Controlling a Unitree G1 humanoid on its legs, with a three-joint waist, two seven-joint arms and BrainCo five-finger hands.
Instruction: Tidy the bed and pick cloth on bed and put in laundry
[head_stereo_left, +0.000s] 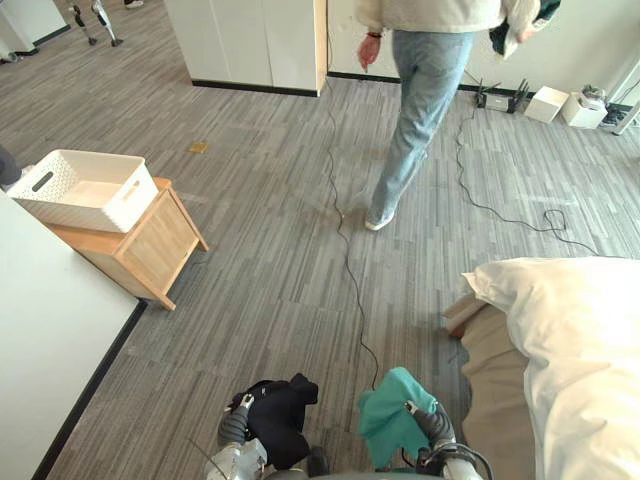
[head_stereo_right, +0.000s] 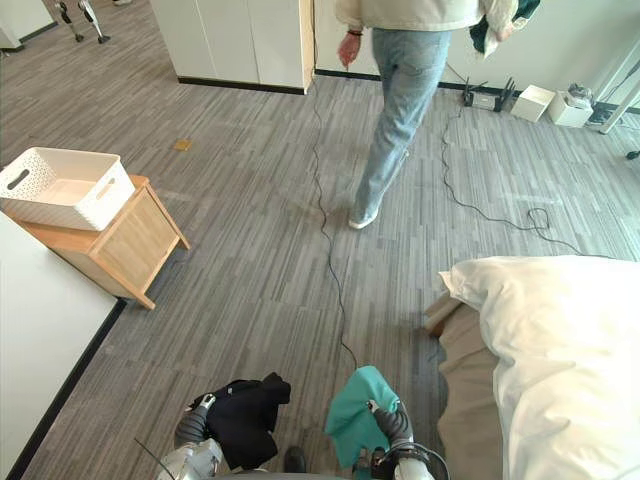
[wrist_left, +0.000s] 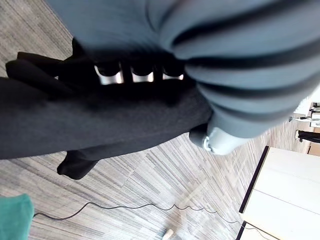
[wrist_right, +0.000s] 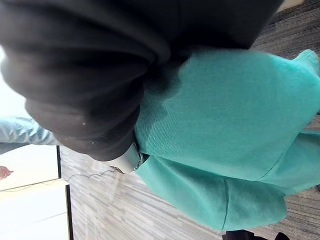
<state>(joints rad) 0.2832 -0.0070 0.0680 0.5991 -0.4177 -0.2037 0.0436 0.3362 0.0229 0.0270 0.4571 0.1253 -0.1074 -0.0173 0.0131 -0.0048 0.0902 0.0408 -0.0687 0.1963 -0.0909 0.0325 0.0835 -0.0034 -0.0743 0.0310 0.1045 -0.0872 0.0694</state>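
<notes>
Currently, two cloths are carried.
Black cloth (head_stereo_left: 283, 420) is clutched in the left hand (wrist_left: 132, 76), teal cloth (head_stereo_left: 385, 420) in the right hand (head_stereo_left: 422, 418).

Open floor (head_stereo_left: 270, 250) leads to the basket (head_stereo_left: 85, 188) on its wooden cabinet (head_stereo_left: 140, 245), left; a person (head_stereo_left: 420, 90) stands ahead in the middle, and the bed (head_stereo_left: 570, 340) blocks the right side.

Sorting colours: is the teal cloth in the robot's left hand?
No, the left hand grips the black cloth; the teal cloth is in the right hand.
</notes>
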